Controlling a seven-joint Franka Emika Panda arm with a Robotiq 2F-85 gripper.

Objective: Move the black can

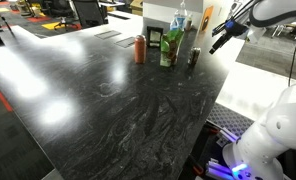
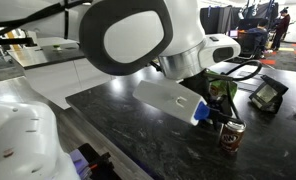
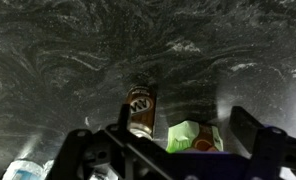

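Observation:
The black can [image 1: 193, 57] stands upright on the dark marble table, just right of the green packet [image 1: 170, 47]. An orange-red can [image 1: 140, 49] stands left of the packet. My gripper [image 1: 220, 40] hangs in the air to the right of the black can, apart from it. In the wrist view the gripper [image 3: 183, 112] is open and empty. The green packet [image 3: 193, 136] shows between its fingers. The black can shows in the wrist view too. In an exterior view the green packet [image 2: 223, 90] shows behind my arm.
A clear bottle [image 1: 178, 20] stands behind the packet. The table's edge [image 1: 223, 85] runs close to the right of the black can. A cardboard box [image 1: 158, 12] sits at the back. A small black device [image 2: 266, 96] lies on the table.

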